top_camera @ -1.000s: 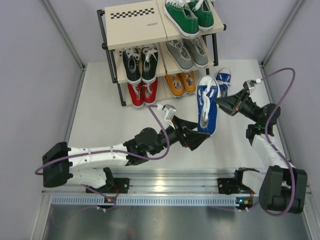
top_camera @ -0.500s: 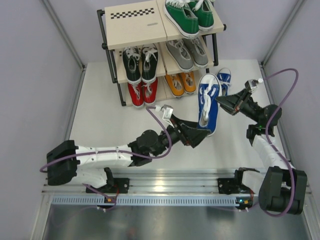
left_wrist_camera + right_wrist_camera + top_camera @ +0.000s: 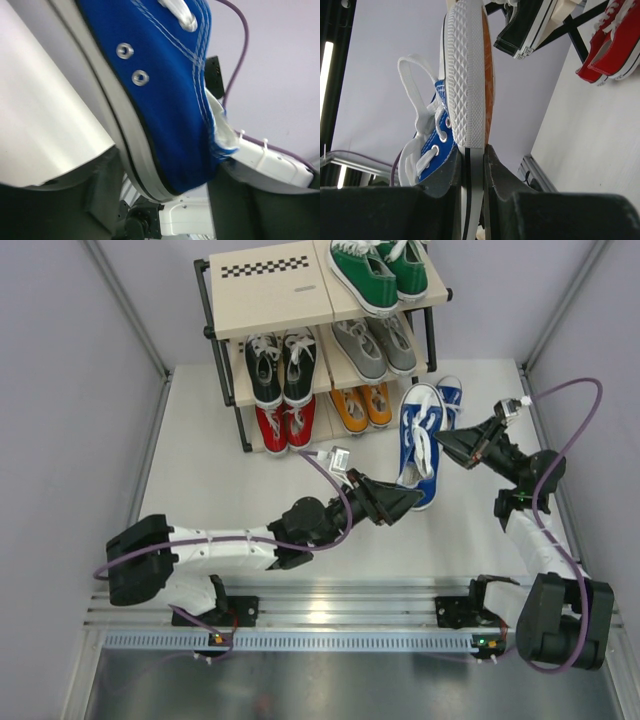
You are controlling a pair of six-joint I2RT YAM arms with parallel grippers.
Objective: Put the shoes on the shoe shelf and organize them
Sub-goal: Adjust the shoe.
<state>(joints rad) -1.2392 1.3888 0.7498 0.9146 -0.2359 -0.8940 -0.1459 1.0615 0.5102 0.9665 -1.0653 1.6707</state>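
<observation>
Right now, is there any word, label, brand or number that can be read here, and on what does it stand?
None can be read.
Top board of the shoe shelf: a small dark mark below the checkered strip, too small to read.
The blue shoe: no print shows.

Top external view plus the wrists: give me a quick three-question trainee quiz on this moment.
1. True or false: the green pair sits on the shoe shelf's top tier.
2. Which shoe's sole does the right end effector pinch? A red shoe, B blue shoe, C grey shoe.
3. The other blue shoe stands on the ____.
Key: 1 true; 2 B; 3 table.
</observation>
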